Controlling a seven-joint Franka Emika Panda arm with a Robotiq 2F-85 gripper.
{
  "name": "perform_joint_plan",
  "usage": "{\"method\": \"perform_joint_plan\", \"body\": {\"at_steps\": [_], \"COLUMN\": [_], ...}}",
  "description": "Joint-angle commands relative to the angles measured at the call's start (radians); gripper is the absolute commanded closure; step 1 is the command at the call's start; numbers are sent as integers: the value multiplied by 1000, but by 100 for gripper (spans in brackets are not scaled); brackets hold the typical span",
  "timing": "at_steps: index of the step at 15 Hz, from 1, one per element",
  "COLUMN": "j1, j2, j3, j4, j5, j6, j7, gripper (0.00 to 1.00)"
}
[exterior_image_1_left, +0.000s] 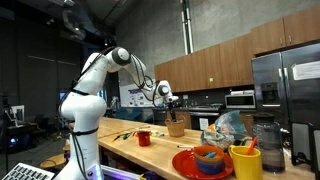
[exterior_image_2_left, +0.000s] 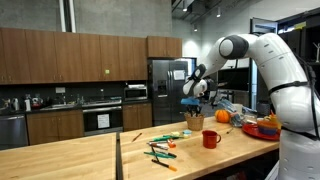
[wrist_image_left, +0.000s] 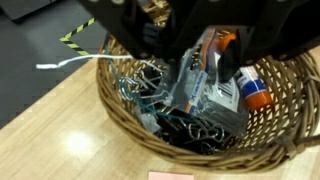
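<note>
My gripper (wrist_image_left: 195, 55) comes in from the top of the wrist view and reaches down into a wicker basket (wrist_image_left: 128, 112). Its dark fingers stand on either side of the top of a clear blister pack (wrist_image_left: 205, 88) that holds an orange and blue item. The picture is too dark and blurred to show whether the fingers press on it. Silver binder clips (wrist_image_left: 145, 80) and black clips (wrist_image_left: 190, 128) lie beside the pack, and an orange and blue tube (wrist_image_left: 255, 88) lies at the right. In both exterior views the gripper (exterior_image_1_left: 172, 108) (exterior_image_2_left: 193, 106) hangs over the basket (exterior_image_1_left: 176, 128) (exterior_image_2_left: 194, 123) on the wooden counter.
A red mug (exterior_image_1_left: 144, 138) (exterior_image_2_left: 210, 139) stands near the basket, with loose markers (exterior_image_2_left: 162, 150) scattered on the counter. A red plate (exterior_image_1_left: 184, 163) carrying a bowl, a yellow cup (exterior_image_1_left: 245, 161) and a crumpled bag (exterior_image_1_left: 228, 127) sit further along. A small pumpkin (exterior_image_2_left: 222, 117) is beside the basket.
</note>
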Motion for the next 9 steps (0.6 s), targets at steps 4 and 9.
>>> {"method": "perform_joint_plan", "body": {"at_steps": [4, 9], "j1": [-3, 4], "j2": [-29, -95], "j3": [6, 8], "j4": [3, -26], "j5": [-15, -24], "j6": [7, 39], "j7": [24, 19], "gripper": [100, 100]}}
